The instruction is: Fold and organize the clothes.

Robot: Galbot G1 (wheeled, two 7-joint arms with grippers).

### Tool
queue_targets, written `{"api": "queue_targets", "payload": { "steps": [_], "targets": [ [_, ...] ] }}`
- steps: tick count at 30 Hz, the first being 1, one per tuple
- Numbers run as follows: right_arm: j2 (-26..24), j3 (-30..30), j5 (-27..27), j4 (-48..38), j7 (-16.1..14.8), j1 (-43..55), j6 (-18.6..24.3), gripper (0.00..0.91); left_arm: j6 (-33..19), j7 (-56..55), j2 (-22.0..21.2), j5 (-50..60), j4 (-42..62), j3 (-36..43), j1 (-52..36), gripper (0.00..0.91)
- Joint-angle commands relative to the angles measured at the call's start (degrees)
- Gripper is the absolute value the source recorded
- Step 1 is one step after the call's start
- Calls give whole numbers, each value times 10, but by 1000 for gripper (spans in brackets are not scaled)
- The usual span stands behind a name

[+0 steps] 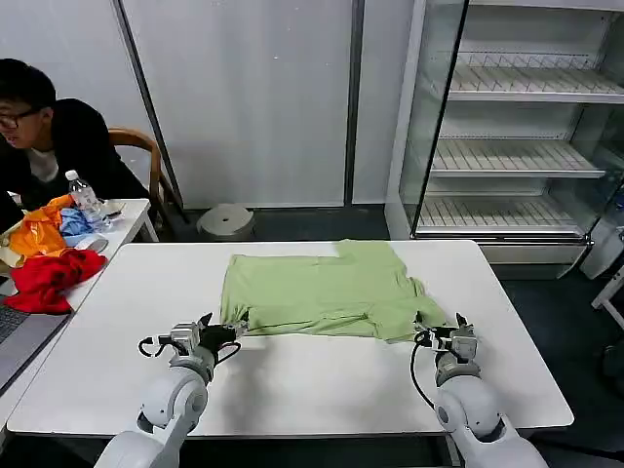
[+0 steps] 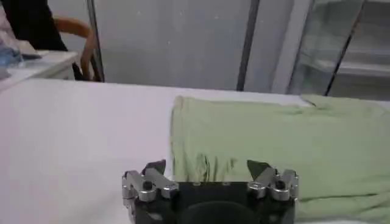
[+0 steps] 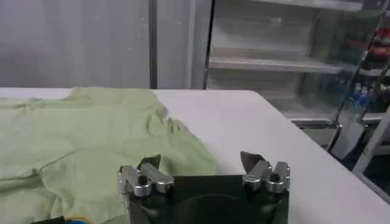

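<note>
Shirt (image 1: 327, 292), light green and partly folded, lies flat mid-table (image 1: 292, 390), toward the far edge. Your left gripper (image 1: 216, 334) sits open at its near left corner; your right gripper (image 1: 444, 336) sits open at its near right corner.

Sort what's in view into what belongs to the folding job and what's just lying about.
Job: green shirt on the white table; left gripper open at its near left corner; right gripper open at its near right corner.

Lying about: red cloth, orange garment, blue garment, water bottle, cooler.
</note>
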Motion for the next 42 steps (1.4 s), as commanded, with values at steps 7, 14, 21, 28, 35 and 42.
{"api": "queue_targets", "payload": {
  "steps": [7, 14, 21, 28, 35, 42],
  "targets": [
    [14, -5, 26, -36, -13, 9, 8, 907, 7, -4, 0, -46, 48, 14, -11, 907],
    [25, -4, 94, -45, -2, 18, -19, 907, 7, -5, -4, -45, 54, 22, -15, 746],
    [26, -6, 119, -43, -16, 17, -21, 0, 6, -6, -3, -44, 53, 22, -13, 10],
    [30, -7, 117, -33, -17, 12, -21, 0, 6, -7, -3, -44, 49, 22, -11, 10],
    [27, -6, 103, -12, -14, -10, -20, 0, 6, -7, -3, -44, 44, 22, -6, 10],
    [15, -4, 87, 21, -4, -50, -19, 0, 6, -15, 9, -44, 3, 22, 25, 10]
  ]
}}
